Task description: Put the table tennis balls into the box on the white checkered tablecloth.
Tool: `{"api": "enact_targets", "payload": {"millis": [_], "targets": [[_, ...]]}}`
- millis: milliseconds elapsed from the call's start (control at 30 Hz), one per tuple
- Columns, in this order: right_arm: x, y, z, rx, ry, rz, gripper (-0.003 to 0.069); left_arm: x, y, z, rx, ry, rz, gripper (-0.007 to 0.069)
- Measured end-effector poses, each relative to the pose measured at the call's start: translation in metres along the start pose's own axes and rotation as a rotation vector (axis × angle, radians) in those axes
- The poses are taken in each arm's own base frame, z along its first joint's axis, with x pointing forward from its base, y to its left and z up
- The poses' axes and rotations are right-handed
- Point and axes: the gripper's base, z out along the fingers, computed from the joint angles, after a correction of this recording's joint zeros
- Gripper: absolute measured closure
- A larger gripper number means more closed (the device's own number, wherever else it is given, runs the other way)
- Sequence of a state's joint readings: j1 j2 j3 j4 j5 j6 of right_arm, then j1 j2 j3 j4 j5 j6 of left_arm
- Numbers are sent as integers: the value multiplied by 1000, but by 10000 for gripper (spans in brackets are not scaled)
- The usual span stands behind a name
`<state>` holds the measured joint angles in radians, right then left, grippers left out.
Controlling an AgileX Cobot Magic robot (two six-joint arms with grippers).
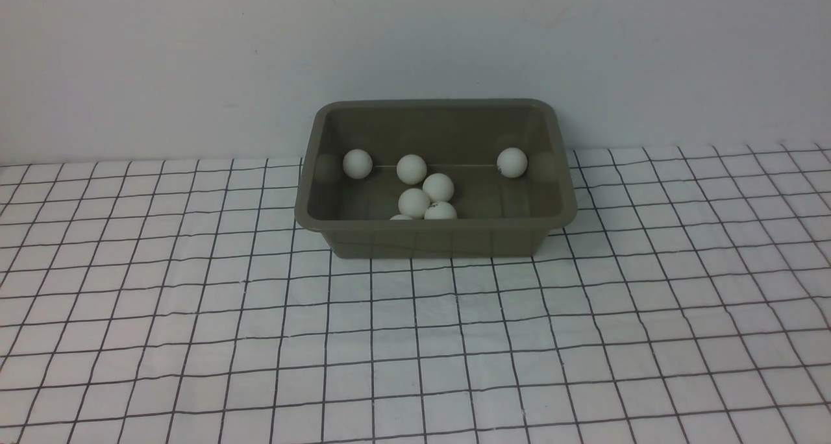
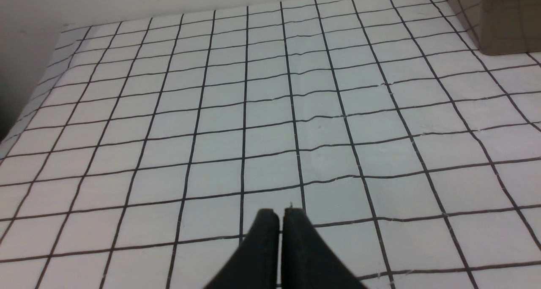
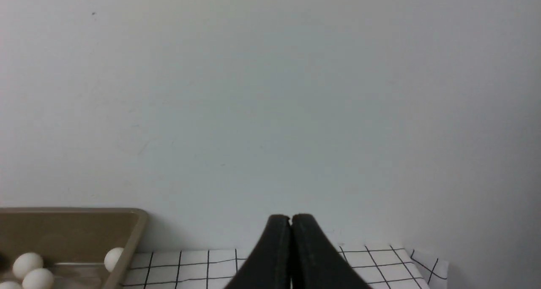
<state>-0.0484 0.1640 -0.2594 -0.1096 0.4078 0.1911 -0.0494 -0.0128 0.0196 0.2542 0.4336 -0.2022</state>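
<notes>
The olive-brown box (image 1: 435,241) stands on the white checkered tablecloth (image 1: 415,340) near the back wall. Several white table tennis balls (image 1: 414,202) lie inside it, one at the left (image 1: 357,163), one at the right (image 1: 511,162). Neither arm shows in the front view. In the left wrist view my left gripper (image 2: 281,213) is shut and empty above bare cloth, with a corner of the box (image 2: 503,23) far off. In the right wrist view my right gripper (image 3: 290,218) is shut and empty, facing the wall, with the box (image 3: 131,238) and some balls (image 3: 27,264) off to one side.
A plain white wall (image 1: 415,48) rises right behind the box. The cloth's far corner (image 3: 427,265) shows in the right wrist view, and the table's edge with a dark drop (image 2: 8,124) shows in the left wrist view.
</notes>
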Motion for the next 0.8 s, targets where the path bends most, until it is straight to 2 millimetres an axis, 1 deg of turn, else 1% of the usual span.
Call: {"api": "enact_targets", "payload": {"millis": [100,200,267,467,567,800], "targets": [[26,-1,1,-5,8,20,676,0,0,0,0,0,0,629],[43,-2,-1,-11,-23,25,676,0,0,0,0,-1,0,629],[48,-2,-2,-15,-47,25,676,0,0,0,0,-1,0,629],[65,-2,2,-30,1,20,676,0,0,0,0,-1,0,629],[69,-1,2,-51,26,15,676,0,0,0,0,-1,0,629],[79,-3,2,-36,128,9,676,0,0,0,0,-1,0,629]]}}
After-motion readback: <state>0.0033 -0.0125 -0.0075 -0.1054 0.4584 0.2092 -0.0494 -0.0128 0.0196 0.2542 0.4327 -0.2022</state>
